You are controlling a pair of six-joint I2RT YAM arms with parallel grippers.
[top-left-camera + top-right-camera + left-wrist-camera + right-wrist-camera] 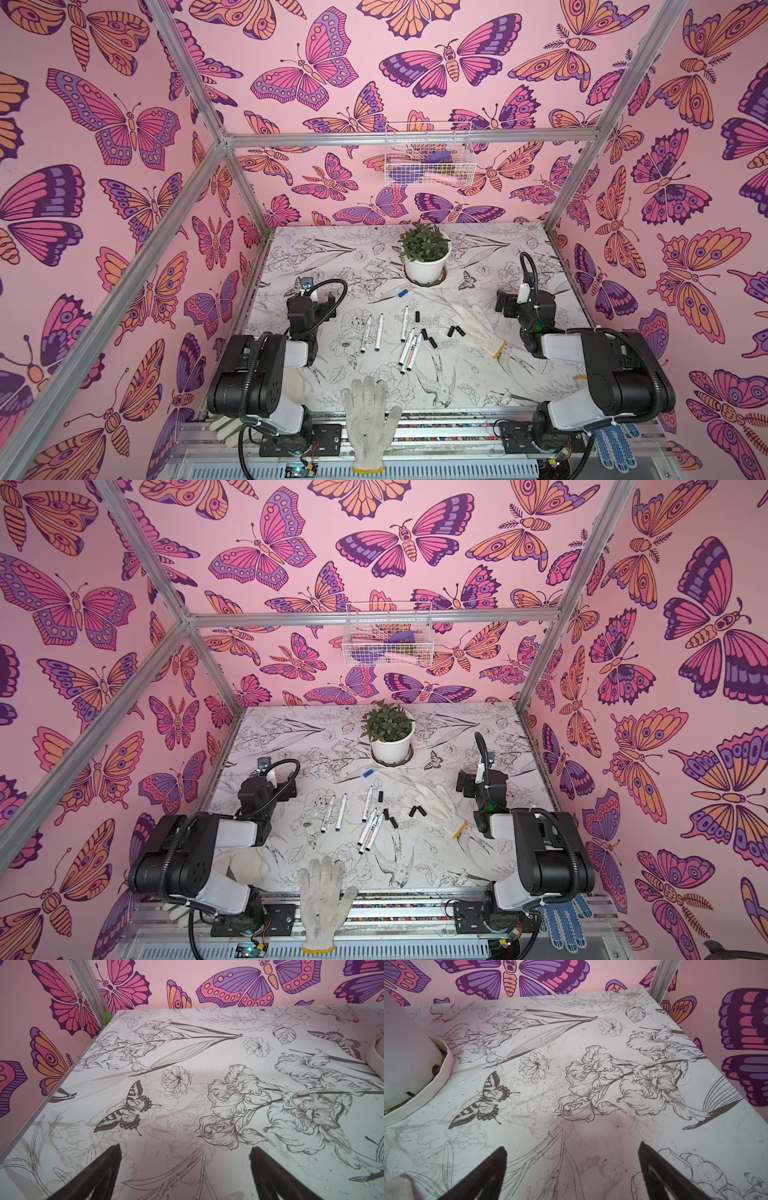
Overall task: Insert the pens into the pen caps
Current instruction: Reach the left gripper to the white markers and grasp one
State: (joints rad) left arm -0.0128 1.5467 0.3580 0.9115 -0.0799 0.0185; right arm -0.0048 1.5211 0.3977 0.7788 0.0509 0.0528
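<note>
While both arms sit at the sides, the pens [379, 332] lie loose on the middle of the table [478, 374].
The left gripper [185, 1148] hangs spread and empty; rightward come two pens, a fanned bunch, black pen caps [432, 343] scattered beside it, a blue cap [402, 293] nearer the plant pot [428, 268], a white glove [473, 328], then the right gripper [572, 1149], equally spread and empty.

potted plant [425, 257], wire basket [391, 168], white gloves [368, 419]
</note>
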